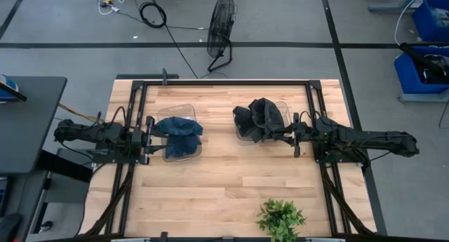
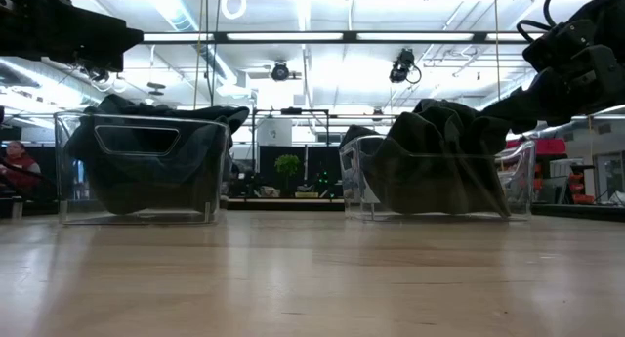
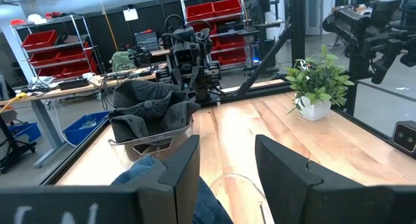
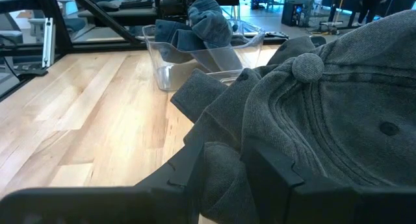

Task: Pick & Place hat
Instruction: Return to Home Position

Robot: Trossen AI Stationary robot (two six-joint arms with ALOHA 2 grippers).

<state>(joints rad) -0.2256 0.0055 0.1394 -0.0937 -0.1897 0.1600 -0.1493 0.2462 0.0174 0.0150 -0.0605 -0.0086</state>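
Wooden counter (image 1: 224, 186) with black caps (image 1: 258, 120) heaped in the right transparent bin (image 2: 520, 186).
I see the right end effector (image 4: 226, 148) at them, cap fabric between its fingers; the left end effector (image 3: 225, 143) has its fingers apart and empty, by the blue cap (image 1: 179, 130).

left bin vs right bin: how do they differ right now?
Contents: the left bin holds blue caps; the right bin holds black caps.
Fill: the left bin's far end is bare; the right bin is mostly covered, with caps hanging over its inner rim.
Shared: both are clear, stand on the wooden table, and have a gripper at the outer side, the left gripper and the right gripper.
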